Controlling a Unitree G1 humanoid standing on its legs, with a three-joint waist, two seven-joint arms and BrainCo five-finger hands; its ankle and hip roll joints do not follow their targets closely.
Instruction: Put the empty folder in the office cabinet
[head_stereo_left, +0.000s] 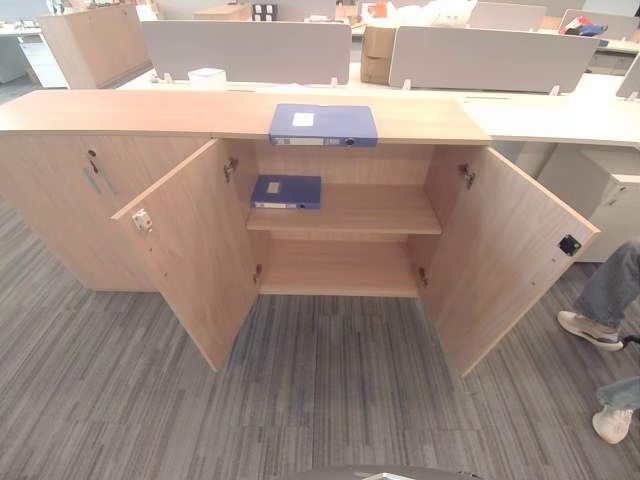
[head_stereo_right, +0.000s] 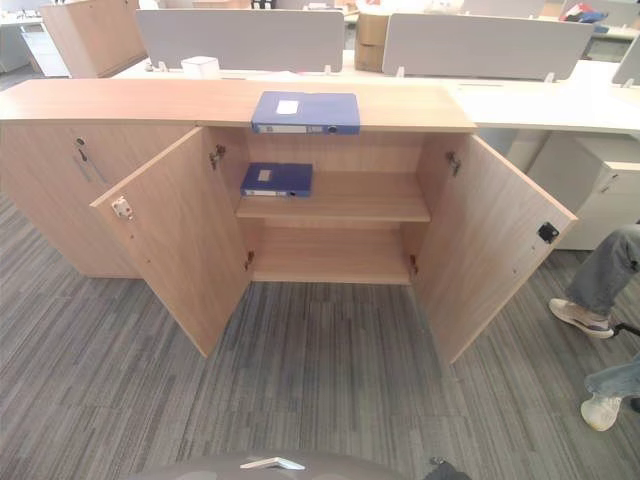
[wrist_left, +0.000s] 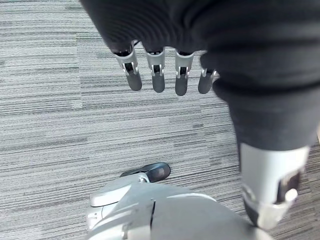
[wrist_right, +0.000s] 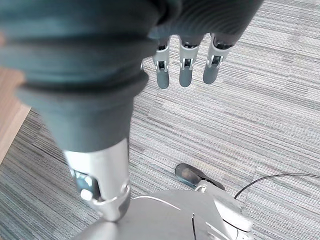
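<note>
A blue folder (head_stereo_left: 323, 124) lies flat on top of the low wooden cabinet (head_stereo_left: 110, 112), above its open compartment. A second blue folder (head_stereo_left: 286, 191) lies on the upper shelf (head_stereo_left: 370, 212) inside, toward its left end. Both cabinet doors stand wide open, the left door (head_stereo_left: 190, 250) and the right door (head_stereo_left: 505, 250). My left hand (wrist_left: 157, 75) hangs over the grey carpet with straight fingers and holds nothing. My right hand (wrist_right: 185, 67) hangs the same way over the carpet, fingers relaxed and empty.
The lower shelf (head_stereo_left: 340, 270) of the open compartment is bare. A closed cabinet section (head_stereo_left: 70, 200) stands to the left. A person's legs and shoes (head_stereo_left: 600, 330) are at the right. Desks with grey dividers (head_stereo_left: 250, 50) stand behind the cabinet.
</note>
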